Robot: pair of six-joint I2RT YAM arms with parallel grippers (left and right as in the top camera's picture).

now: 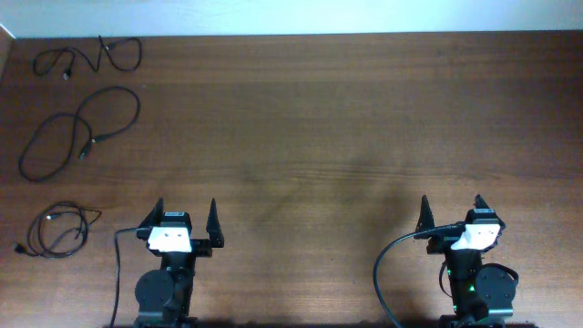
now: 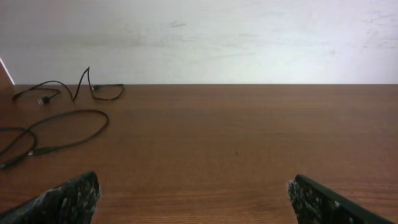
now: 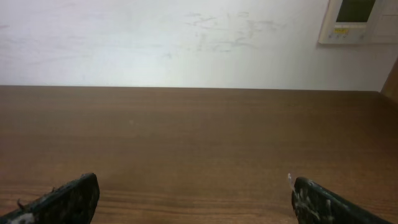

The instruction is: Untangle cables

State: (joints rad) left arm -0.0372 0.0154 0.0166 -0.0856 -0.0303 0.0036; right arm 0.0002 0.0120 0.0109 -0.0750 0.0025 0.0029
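Note:
Three thin black cables lie apart along the table's left side in the overhead view. One [image 1: 100,55] lies at the far left corner, a second [image 1: 77,128] forms a large loop below it, and a third [image 1: 59,230] is coiled near the front left. The left wrist view shows the far cable [image 2: 81,91] and the looped one [image 2: 68,127]. My left gripper [image 1: 185,217] is open and empty at the front, right of the coiled cable. My right gripper [image 1: 451,211] is open and empty at the front right, far from all cables.
The brown wooden table [image 1: 319,137] ends at a white wall [image 2: 217,37] at the back. A white wall panel [image 3: 359,20] shows at the upper right of the right wrist view. Thicker black arm cables [image 1: 387,264] run beside the arm bases.

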